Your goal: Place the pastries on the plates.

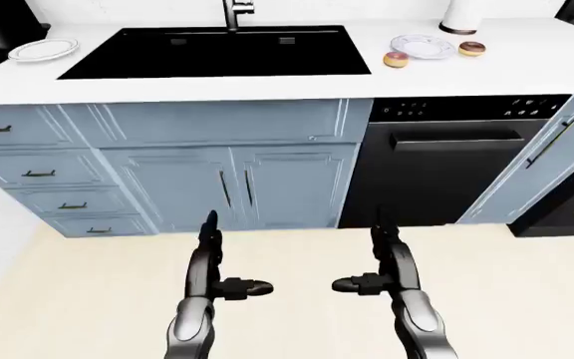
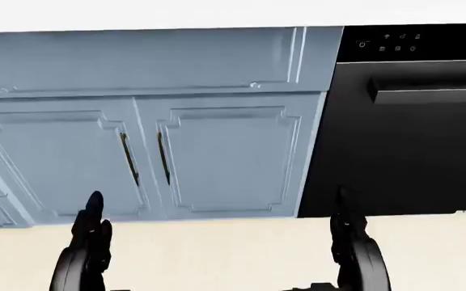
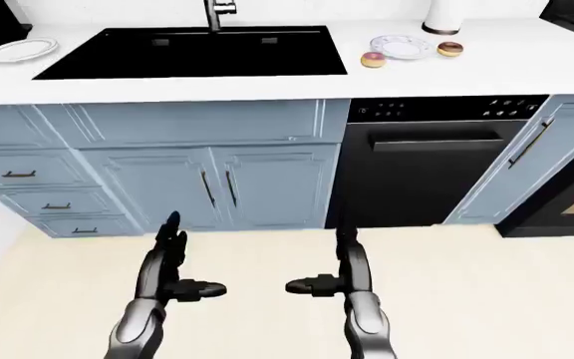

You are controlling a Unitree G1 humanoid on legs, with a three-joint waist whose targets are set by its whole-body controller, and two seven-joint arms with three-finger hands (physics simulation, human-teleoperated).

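Plates sit on the white surface [image 1: 217,88] either side of the black sink [image 1: 217,51]: the right plate [image 1: 423,46] bare, one donut [image 1: 396,60] beside its left edge, another donut [image 1: 471,48] at its right; the left plate [image 1: 43,50] is also bare. Blue cabinets [image 1: 217,172] stand below the sink. Left hand [image 1: 210,269] and right hand [image 1: 392,269] hang low, fingers spread, empty.

Two round pastries lie on the white counter at the left-eye view's upper right: a pink-frosted one [image 1: 396,60] just left of a patterned white plate [image 1: 423,46], a brown-glazed one [image 1: 471,48] just right of it. A second, empty plate [image 1: 43,50] sits far left, beyond the sink
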